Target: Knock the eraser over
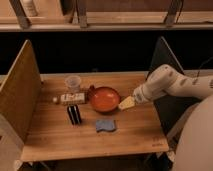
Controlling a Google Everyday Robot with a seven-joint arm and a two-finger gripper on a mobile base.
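Note:
The eraser [74, 114] is a small dark navy-black block with thin pale stripes. It stands on the wooden table [130, 135], left of centre, just below the white labelled bottle [72, 98]. My gripper [126, 103] is at the end of the white arm [170, 86] reaching in from the right. It hovers just right of the red bowl [104, 98], well to the right of the eraser.
A clear plastic cup [73, 82] stands at the back left. A flat blue sponge pad [105, 125] lies in front of the bowl. A wooden side panel closes the table's left and a dark one its right. A dark gap lies behind the table.

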